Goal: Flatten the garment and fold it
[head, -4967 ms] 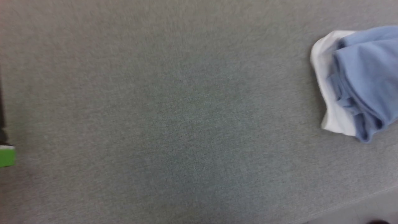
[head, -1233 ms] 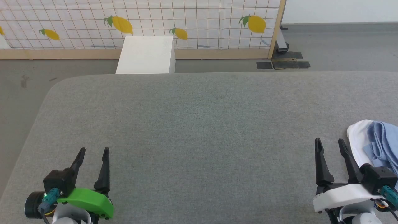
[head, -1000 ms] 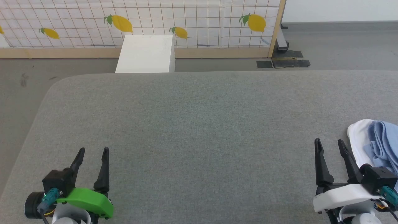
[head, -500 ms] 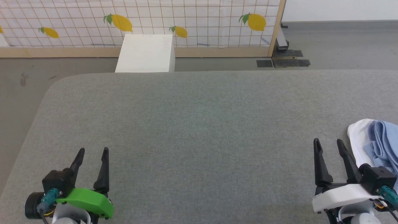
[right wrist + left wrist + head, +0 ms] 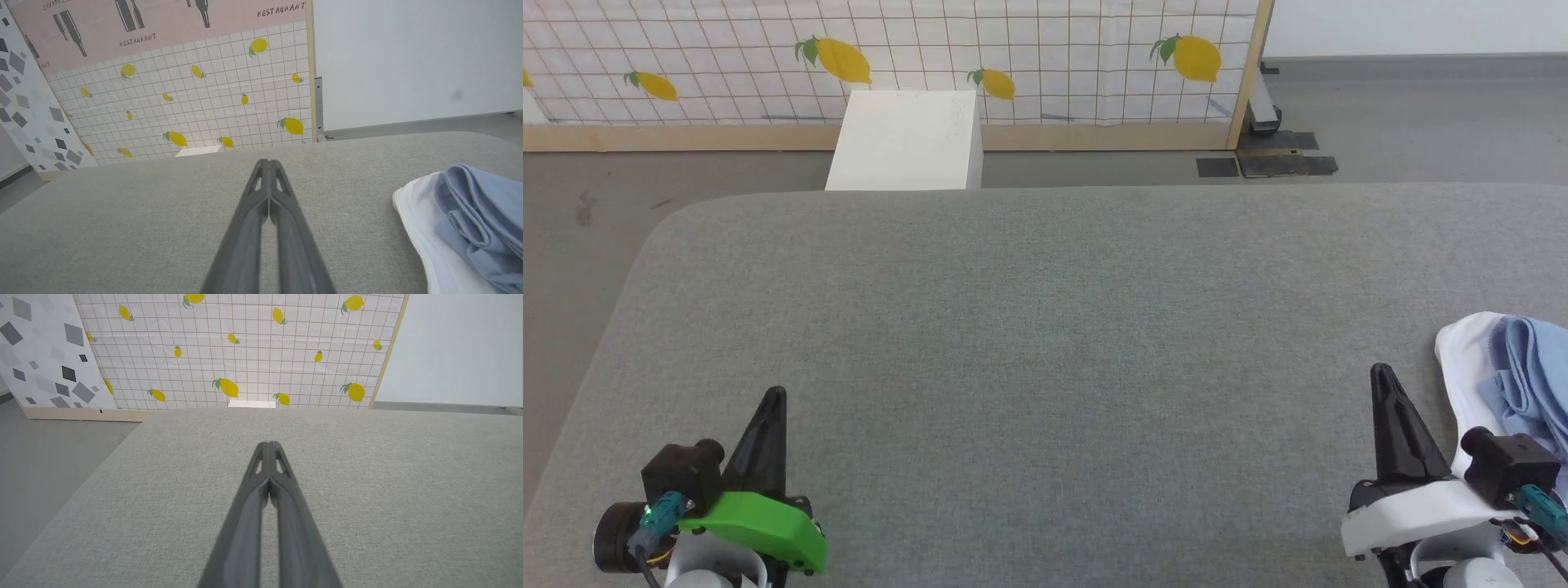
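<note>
The garment [image 5: 1515, 371] lies crumpled at the right edge of the grey padded surface [image 5: 1045, 327], light blue folds over a white inner layer. In the right wrist view the garment [image 5: 470, 212] sits to the right of my fingers, apart from them. My right gripper [image 5: 1380, 374] is shut and holds nothing, just left of the garment; its fingertips [image 5: 268, 162] meet over bare grey fabric. My left gripper [image 5: 774, 396] is shut and empty at the lower left, far from the garment, its tips [image 5: 269, 445] pressed together.
A white box [image 5: 905, 140] stands on the floor beyond the far edge of the surface. Behind it runs a lemon-print screen [image 5: 890, 57] with a wooden frame. The surface's left corner [image 5: 670, 237] is rounded, with grey floor beside it.
Both grippers have closed from open to shut, with nothing between the fingers. The arms have moved, and the garment has stayed where it was.
</note>
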Controlling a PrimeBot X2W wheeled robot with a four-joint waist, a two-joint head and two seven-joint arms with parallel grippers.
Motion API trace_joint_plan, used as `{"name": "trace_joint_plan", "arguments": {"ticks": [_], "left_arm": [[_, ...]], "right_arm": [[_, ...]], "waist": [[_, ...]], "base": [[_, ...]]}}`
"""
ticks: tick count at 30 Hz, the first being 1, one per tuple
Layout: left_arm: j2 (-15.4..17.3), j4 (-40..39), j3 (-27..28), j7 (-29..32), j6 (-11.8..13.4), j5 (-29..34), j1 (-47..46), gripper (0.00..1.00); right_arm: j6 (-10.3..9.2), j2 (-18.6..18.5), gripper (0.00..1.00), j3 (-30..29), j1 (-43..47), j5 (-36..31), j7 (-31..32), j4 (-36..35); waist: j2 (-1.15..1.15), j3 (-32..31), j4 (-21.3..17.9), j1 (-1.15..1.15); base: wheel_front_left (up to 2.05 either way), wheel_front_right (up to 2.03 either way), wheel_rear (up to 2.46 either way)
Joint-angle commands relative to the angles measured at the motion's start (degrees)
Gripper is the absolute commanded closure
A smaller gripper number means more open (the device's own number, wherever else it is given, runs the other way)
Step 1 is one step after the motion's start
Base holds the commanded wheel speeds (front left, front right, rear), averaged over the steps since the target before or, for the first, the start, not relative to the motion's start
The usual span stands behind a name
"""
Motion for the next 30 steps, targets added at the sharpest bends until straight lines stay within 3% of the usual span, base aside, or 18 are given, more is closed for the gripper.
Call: {"name": "trace_joint_plan", "arguments": {"ticks": [1,30], "left_arm": [[-0.52,-0.50,0.32,0.42,0.18,0.74,0.18,1.00],[-3.82,-3.42,1.77,3.68,0.73,5.53,0.73,1.00]], "right_arm": [[-0.01,0.02,1.00,0.20,0.08,-0.44,0.49,-0.56],[-0.03,0.04,1.00,1.22,0.29,-3.07,3.81,-3.12]], "waist": [[0.02,-0.01,0.00,0.00],[0.08,-0.17,0.02,0.00]], "base": [[0.00,0.00,0.00],[0.00,0.00,0.00]]}}
